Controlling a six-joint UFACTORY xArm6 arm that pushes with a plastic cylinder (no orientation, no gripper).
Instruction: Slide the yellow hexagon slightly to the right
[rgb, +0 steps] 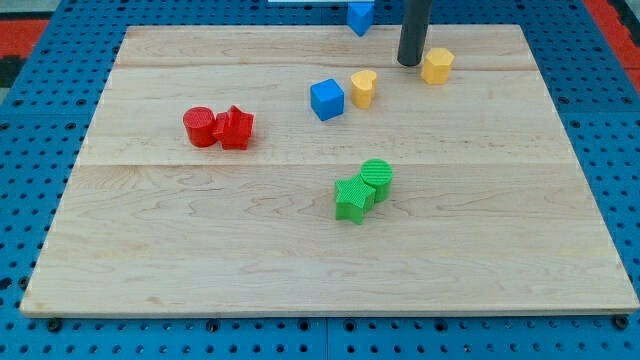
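The yellow hexagon (437, 65) sits near the view's top, right of centre, on the wooden board (200, 280). My tip (409, 63) stands just to its left, very close to it or touching it; I cannot tell which. A yellow heart-shaped block (363, 87) lies left of and below the tip. A blue cube (327, 99) sits next to the yellow heart, on its left.
A red cylinder (200, 127) and a red star-like block (236, 128) touch at the left. A green star-like block (353, 198) and a green cylinder (377, 180) touch in the middle. Another blue block (360, 16) sits at the board's top edge.
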